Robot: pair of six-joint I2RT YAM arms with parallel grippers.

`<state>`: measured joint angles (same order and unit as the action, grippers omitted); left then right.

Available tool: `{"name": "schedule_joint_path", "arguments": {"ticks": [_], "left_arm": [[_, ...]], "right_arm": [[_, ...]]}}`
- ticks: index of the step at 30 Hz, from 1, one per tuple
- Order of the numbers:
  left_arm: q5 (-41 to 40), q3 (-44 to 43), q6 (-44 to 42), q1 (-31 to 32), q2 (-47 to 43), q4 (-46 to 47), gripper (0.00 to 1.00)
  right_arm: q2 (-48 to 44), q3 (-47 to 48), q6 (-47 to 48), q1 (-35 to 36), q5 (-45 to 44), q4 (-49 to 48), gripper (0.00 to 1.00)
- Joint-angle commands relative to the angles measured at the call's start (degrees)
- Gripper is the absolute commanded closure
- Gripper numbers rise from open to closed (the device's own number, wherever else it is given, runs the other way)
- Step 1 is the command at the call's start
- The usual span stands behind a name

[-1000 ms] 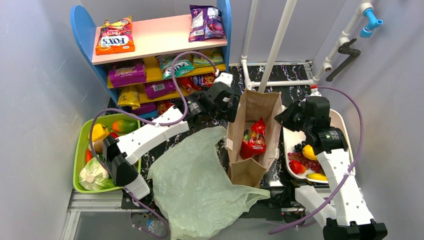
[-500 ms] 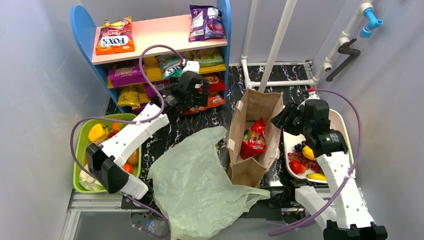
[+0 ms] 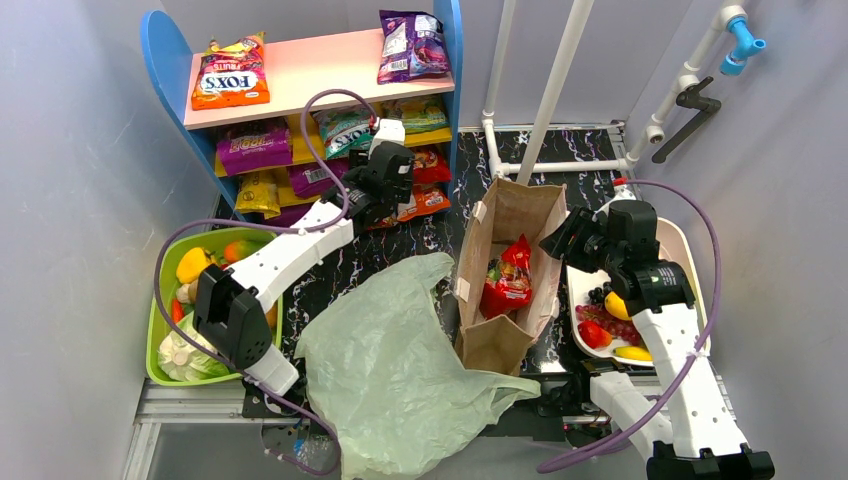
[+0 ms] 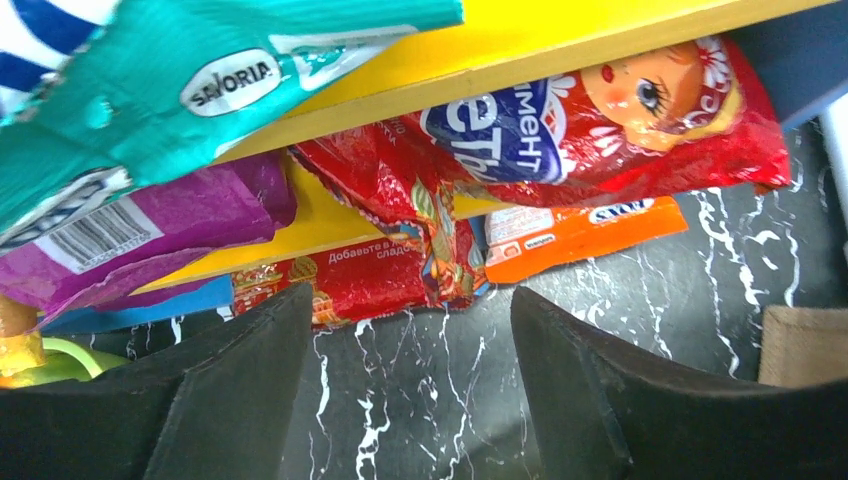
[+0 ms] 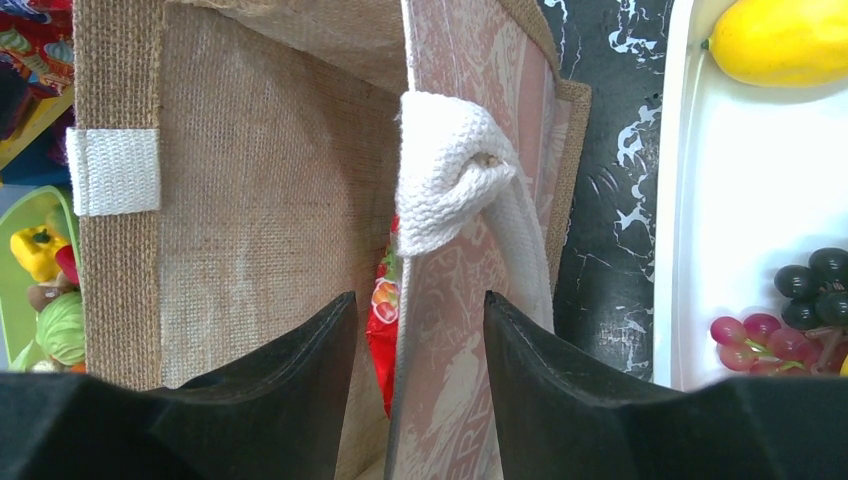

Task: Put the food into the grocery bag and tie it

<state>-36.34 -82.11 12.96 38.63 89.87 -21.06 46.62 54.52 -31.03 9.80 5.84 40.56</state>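
Left of the grocery bag (image 3: 390, 370), a green basket (image 3: 156, 330) holds vegetables (image 3: 192, 265); a jute bag (image 3: 500, 345) holds a red packet (image 3: 508, 280); left end effector (image 4: 408, 310) gapes empty, right end effector (image 5: 418, 305) gapes astride that bag's wall

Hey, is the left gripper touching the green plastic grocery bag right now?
Apart. The top view shows the left gripper up at the snack shelf, with bare black table between it and the grocery bag.

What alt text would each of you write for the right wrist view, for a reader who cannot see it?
The right end effector, open, straddles one wall of a brown woven bag, near its knotted white handle. Beside the bag, a white tray holds a yellow fruit and grapes.
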Motion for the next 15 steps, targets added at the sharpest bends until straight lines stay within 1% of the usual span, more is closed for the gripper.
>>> {"name": "schedule_joint_path", "arguments": {"ticks": [1,10,13,15], "left_arm": [[-3.06,1.15,-1.53,-1.09,1.47,6.22,0.32],[-1.94,2.31,0.03,-3.16,4.55,9.64,0.35],[-1.62,2.49,0.21,-3.64,5.37,10.41,0.40],[-1.17,2.34,0.28,-3.82,5.82,10.43,0.46]], "right_arm": [[-0.72,0.18,1.47,-0.01,1.19,-1.51,0.43],[-0.16,0.19,2.22,-0.05,1.90,-1.80,0.43],[-0.14,0.15,2.42,-0.05,1.86,-1.80,0.43],[-0.05,0.01,2.51,-0.05,1.91,-1.94,0.44]]}}
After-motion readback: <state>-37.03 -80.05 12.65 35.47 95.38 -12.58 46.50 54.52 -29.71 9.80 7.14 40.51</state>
